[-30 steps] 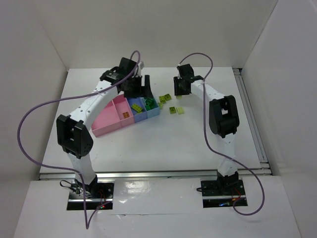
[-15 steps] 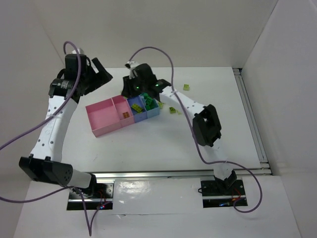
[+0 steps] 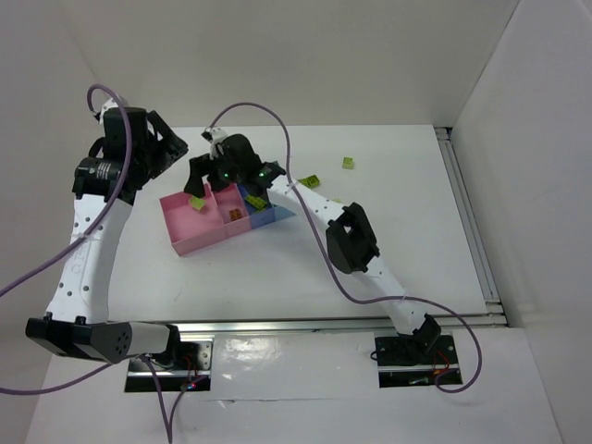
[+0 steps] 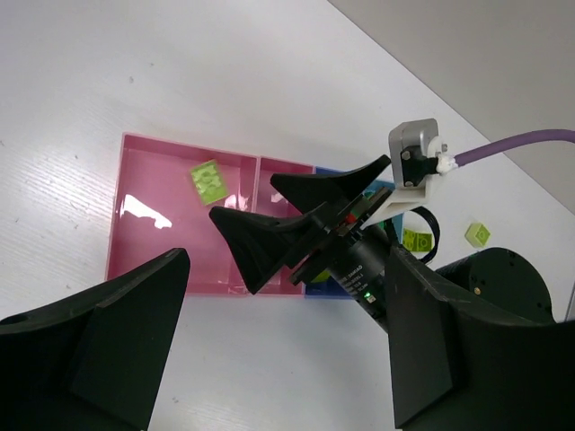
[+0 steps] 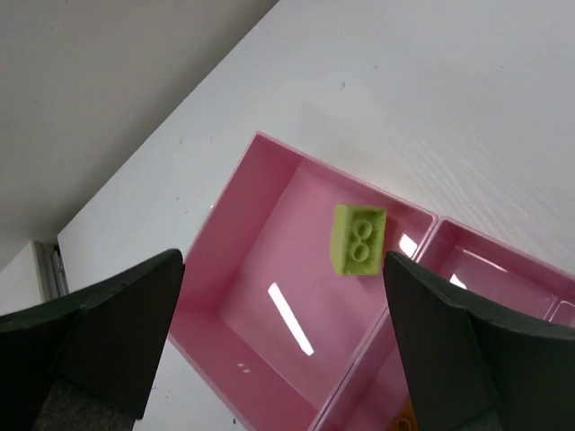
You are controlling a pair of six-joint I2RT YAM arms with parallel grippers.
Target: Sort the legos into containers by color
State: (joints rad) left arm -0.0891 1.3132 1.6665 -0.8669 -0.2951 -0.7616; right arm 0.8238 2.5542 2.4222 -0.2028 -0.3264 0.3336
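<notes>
The containers (image 3: 185, 242) are a row of joined bins: two pink on the left, then a darker blue one (image 3: 262, 215). My right gripper (image 3: 198, 176) hangs open over the leftmost pink bin (image 5: 269, 269). A yellow-green lego (image 5: 359, 239) is inside that bin's outline, clear of both fingers; whether it rests on the floor I cannot tell. The same lego (image 4: 208, 180) shows in the left wrist view. My left gripper (image 3: 169, 148) is raised behind the bins' left end, open and empty. More yellow-green legos (image 3: 310, 181) lie loose on the table to the right.
One stray yellow-green brick (image 3: 349, 163) lies far back right. A small orange-yellow piece (image 3: 236, 215) sits in the second pink bin, and a yellow-green brick (image 3: 257, 201) in the blue one. The right arm (image 3: 314, 208) stretches across the bins' right end. White walls enclose the table.
My right gripper has moved left from above the blue bins to the leftmost pink bin and opened, letting go of the yellow-green lego. The left arm drew slightly further left.
</notes>
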